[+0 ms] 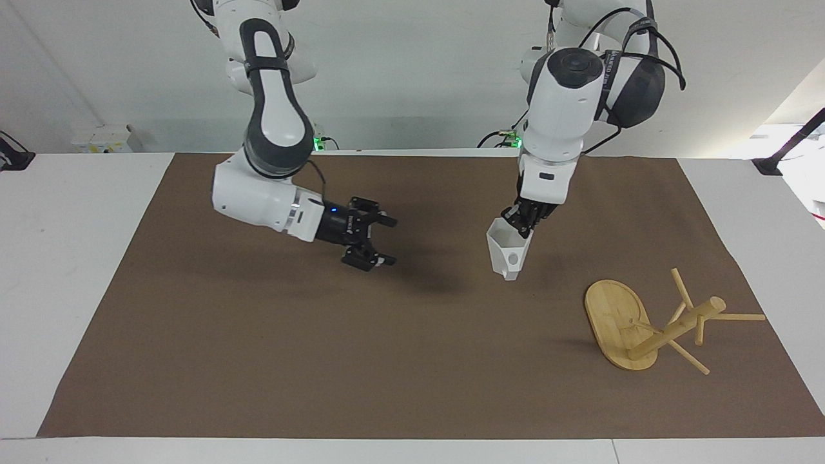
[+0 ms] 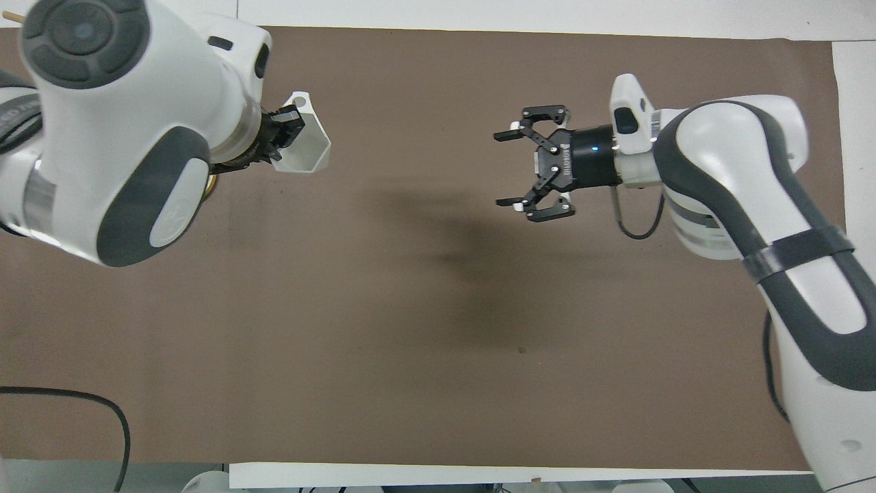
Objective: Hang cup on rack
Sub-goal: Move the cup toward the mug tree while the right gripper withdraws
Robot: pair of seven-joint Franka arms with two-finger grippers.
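Cup [image 1: 507, 255] in down-pointing left gripper [image 1: 523, 222]; right gripper [image 1: 384, 240] open-jawed, level.

White faceted cup [image 1: 506, 254] hangs upright above the brown mat. Bamboo rack [image 1: 651, 325] stands toward the left arm's end.

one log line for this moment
left tool: shut on cup, raised | right tool: open, empty | rack: standing upright
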